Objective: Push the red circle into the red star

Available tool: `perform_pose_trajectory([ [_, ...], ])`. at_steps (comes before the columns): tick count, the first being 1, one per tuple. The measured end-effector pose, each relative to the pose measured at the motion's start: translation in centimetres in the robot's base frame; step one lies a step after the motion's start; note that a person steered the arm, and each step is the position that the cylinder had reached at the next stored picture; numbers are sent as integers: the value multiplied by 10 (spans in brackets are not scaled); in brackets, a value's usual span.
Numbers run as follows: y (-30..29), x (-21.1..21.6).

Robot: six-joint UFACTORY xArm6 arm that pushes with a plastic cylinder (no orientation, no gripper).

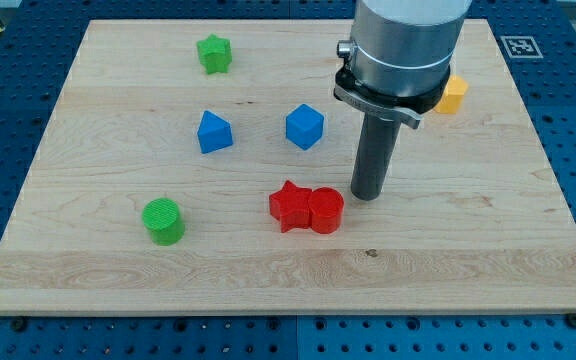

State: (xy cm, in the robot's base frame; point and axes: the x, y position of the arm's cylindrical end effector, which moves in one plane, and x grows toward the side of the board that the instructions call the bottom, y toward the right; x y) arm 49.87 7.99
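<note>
Grey cylindrical arm (400, 45), metal collar, straight dark rod, my tip (366, 196).

My tip (367, 195) touches the board — rod upright under the grey wrist (404, 45).

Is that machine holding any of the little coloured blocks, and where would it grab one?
Nothing is held. My tip stands bare just right of the red circle, which touches the red star.

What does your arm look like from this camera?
A wide light-grey cylinder with a darker grey band enters from the view's top. Below it sits a silver bracket with a small bolt on its left side, then a straight dark rod ending in my tip. No cables or markings show.
</note>
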Motion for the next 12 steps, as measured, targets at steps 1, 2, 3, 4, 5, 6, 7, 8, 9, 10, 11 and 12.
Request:
perform_pose_trajectory([
  [1,-2,0],
  [2,-2,0],
  [3,-6,-6],
  [4,-6,-16],
  [5,-19,-16],
  [6,-42,-16],
  [7,-67,-17],
  [8,-88,-18],
  [9,-104,-18],
  [10,-127,-18],
  [11,-141,-18],
  [12,-146,-18],
])
